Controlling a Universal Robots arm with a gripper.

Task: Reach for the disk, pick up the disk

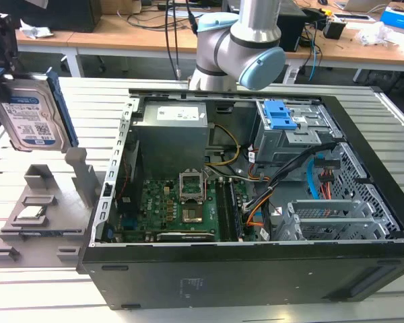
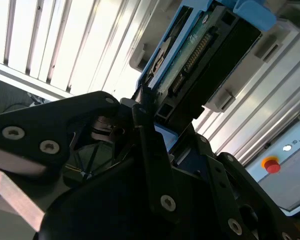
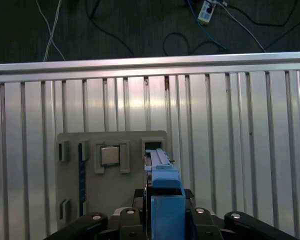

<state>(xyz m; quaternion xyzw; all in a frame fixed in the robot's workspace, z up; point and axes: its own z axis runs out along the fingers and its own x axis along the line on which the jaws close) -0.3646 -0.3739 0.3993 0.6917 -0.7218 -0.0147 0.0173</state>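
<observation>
Gripper [image 1: 3, 75] high at exterior view's left, fingers [image 2: 151, 150] clamped on upper end of disk [image 1: 32, 116]. Disk hangs upright, label facing out, above gray fixture [image 1: 47, 208] on slatted table [image 1: 27, 282]. Chip [image 3: 110, 156] sits in fixture pocket. Open PC case [image 1: 363, 222] just beside fixture.
</observation>
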